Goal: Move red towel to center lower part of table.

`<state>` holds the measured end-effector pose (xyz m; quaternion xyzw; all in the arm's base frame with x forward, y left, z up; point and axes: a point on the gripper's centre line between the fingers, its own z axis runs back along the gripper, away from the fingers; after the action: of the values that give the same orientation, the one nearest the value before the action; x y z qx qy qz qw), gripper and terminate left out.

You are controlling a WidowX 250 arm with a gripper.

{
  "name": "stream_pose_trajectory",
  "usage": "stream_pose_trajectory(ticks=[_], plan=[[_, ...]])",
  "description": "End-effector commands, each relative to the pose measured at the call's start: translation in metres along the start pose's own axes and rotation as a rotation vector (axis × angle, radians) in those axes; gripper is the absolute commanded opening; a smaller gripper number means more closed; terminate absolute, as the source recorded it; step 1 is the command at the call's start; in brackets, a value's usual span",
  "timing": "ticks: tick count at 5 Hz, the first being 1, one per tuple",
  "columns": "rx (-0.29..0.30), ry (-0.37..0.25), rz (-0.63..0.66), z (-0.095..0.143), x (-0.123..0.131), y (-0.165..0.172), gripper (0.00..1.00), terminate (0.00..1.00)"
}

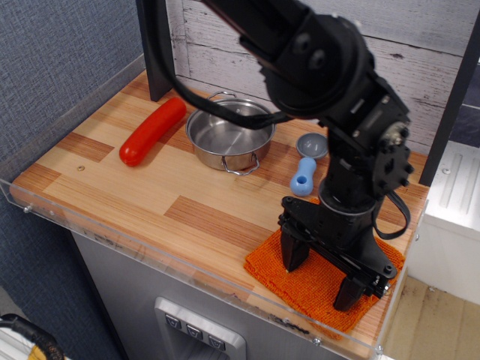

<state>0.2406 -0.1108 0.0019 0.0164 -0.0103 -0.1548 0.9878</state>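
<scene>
The red towel point(315, 289), a folded orange-red knitted cloth, lies flat at the front right corner of the wooden table point(150, 195). My gripper point(321, 276) stands straight down over the towel with its jaws wide open. Both black fingertips point(294, 255) rest on or just above the cloth, one near its left part and one near its front right. The arm hides the towel's far edge.
A steel pot point(229, 136) stands at the back middle. A glossy red sausage toy point(152, 130) lies to its left. A blue-grey scoop point(307, 161) lies behind the gripper. A dark post point(156, 49) stands at the back left. A clear acrylic rim point(187, 266) edges the front.
</scene>
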Motion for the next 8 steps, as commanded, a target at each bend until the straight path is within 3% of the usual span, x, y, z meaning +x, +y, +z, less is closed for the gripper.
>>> stream_pose_trajectory(ticks=[1,5,6,8], plan=[[-0.038,0.076,-0.009,-0.028,-0.033,-0.015,1.0,0.0],[-0.035,0.066,0.034,-0.026,-0.054,0.006,1.0,0.0],[-0.023,0.06,0.066,-0.025,-0.068,0.026,1.0,0.0],[-0.056,0.044,0.104,-0.034,-0.099,0.077,1.0,0.0]])
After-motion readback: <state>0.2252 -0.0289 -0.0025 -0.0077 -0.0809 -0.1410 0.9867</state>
